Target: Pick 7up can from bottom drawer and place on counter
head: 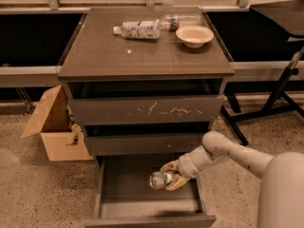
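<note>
As gripper (pixel 172 178) grips over drawer (pixel 126 186), can (pixel 158 180) points left.

Over the bottom drawer (pixel 118 184), the gripper (pixel 172 178) clasps the 7up can (pixel 158 180), hiding its right end; the label cannot be read. The robot's body (pixel 285 194) is cut off at right.

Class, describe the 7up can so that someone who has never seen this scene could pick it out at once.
Find the dark three-drawer cabinet; its bottom drawer stands open. Inside, at the right, the gripper grips the 7up can, tipped on its side. It is short, silvery-green metal, unlike the clear plastic bottles lying on the counter.
</note>
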`<state>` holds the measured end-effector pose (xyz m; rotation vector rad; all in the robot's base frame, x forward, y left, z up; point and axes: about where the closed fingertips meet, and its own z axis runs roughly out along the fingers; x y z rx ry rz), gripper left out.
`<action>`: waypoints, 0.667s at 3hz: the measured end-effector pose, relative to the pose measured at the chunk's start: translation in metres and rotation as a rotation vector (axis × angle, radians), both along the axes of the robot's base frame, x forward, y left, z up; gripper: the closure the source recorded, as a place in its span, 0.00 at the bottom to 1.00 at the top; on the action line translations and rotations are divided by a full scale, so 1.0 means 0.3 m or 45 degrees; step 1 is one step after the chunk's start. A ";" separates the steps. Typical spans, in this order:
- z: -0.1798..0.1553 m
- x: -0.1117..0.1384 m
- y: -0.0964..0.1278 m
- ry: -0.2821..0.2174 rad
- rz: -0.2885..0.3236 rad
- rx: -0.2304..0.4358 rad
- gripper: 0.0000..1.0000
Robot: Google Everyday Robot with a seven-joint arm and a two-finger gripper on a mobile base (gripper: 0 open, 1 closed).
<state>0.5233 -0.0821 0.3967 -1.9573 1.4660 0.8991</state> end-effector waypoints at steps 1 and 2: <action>0.181 -0.071 0.038 -0.071 0.101 0.010 1.00; 0.182 -0.072 0.038 -0.071 0.101 0.010 1.00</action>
